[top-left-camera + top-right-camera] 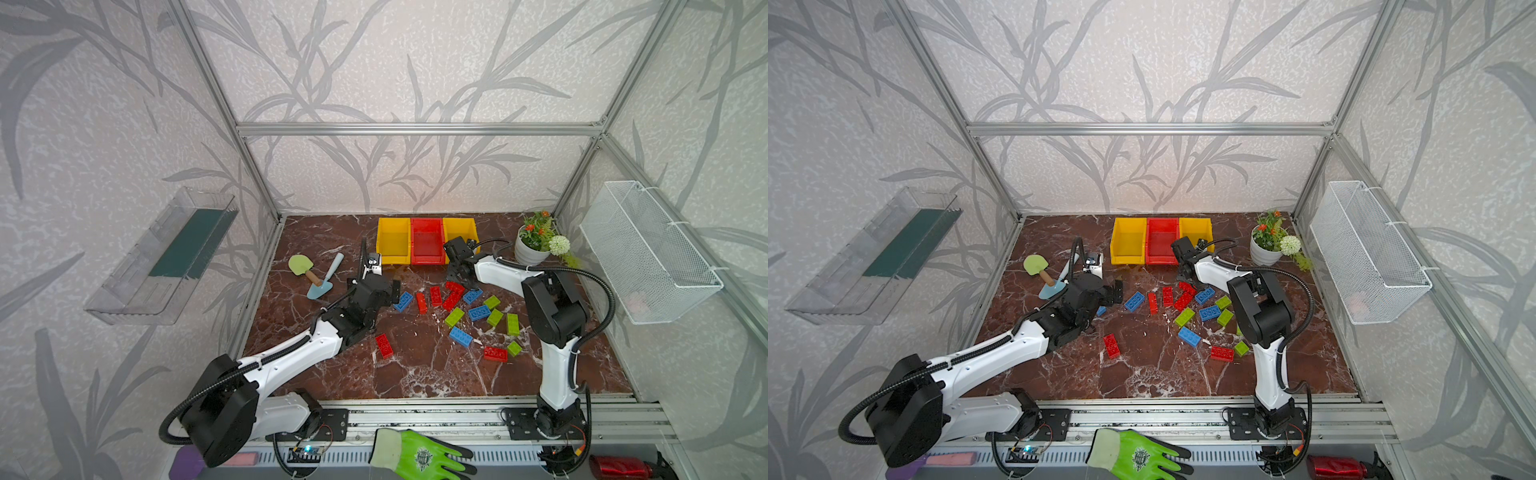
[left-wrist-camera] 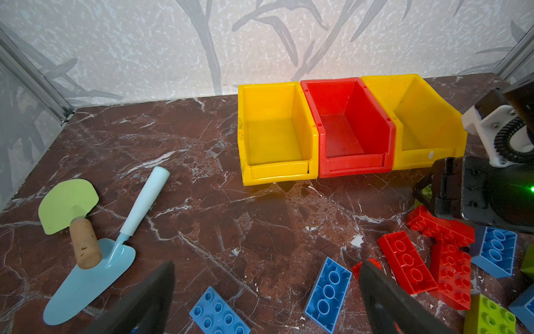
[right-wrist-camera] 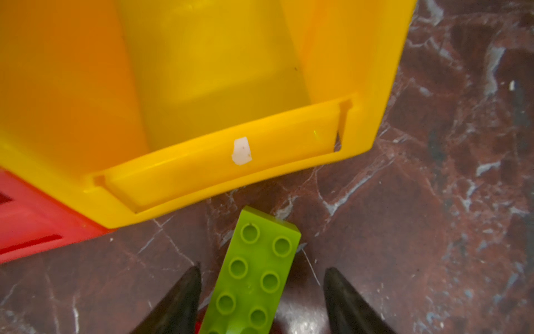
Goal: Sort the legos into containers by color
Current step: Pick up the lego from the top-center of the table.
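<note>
Three containers stand in a row at the back: a yellow bin (image 1: 392, 241), a red bin (image 1: 427, 243) and a yellow bin (image 3: 231, 164). Red, blue and lime legos (image 1: 478, 312) lie scattered in front of them. My right gripper (image 3: 261, 267) is low, just in front of the right yellow bin. It is open, its fingers either side of a lime green brick (image 3: 260, 245) with a gap on each side. My left gripper (image 2: 267, 266) hangs wide open over two blue bricks (image 2: 328, 295), holding nothing.
A pale blue trowel (image 1: 324, 282) and a green spade (image 1: 301, 266) lie at the left. A potted plant (image 1: 536, 241) stands at the back right. A wire basket (image 1: 648, 249) and a clear tray (image 1: 166, 257) hang on the side walls. A green glove (image 1: 415, 455) lies on the front rail.
</note>
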`<state>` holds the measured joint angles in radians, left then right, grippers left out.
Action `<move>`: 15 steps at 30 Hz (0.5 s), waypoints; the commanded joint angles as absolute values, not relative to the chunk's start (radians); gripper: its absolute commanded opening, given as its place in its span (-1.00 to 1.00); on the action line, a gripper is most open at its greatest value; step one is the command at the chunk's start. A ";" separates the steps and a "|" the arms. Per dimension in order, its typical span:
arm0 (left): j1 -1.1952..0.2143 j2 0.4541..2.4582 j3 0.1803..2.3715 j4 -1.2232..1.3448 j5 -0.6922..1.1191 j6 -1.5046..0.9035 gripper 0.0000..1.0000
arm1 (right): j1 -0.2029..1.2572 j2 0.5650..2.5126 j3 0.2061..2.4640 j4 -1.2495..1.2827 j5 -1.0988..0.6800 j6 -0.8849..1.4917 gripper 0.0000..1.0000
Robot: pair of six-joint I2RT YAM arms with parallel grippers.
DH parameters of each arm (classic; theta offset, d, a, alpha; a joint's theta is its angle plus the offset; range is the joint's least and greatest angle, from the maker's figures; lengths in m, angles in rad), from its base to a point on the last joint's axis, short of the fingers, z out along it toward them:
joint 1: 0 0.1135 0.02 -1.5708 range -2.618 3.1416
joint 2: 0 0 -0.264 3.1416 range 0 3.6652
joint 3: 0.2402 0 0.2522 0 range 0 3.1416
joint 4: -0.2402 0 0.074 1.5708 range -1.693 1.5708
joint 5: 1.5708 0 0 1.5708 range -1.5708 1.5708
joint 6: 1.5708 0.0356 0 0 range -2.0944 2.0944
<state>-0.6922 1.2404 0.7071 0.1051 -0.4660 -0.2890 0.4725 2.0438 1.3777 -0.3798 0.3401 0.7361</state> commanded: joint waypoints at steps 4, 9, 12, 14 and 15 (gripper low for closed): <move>-0.695 1.246 0.698 0.107 -0.486 -0.298 0.98 | 0.463 2.104 1.422 -0.414 0.344 0.739 0.13; -0.695 1.236 0.690 0.103 -0.486 -0.299 0.98 | 0.453 2.133 1.436 -0.417 0.325 0.728 0.07; -0.695 1.239 0.693 0.097 -0.481 -0.300 0.98 | 0.448 2.137 1.455 -0.449 0.303 0.708 -0.12; -0.695 1.245 0.702 0.084 -0.475 -0.299 0.98 | 0.448 2.133 1.474 -0.489 0.293 0.692 -0.24; -0.695 1.247 0.709 0.075 -0.473 -0.301 0.98 | 0.449 2.130 1.482 -0.507 0.288 0.685 -0.29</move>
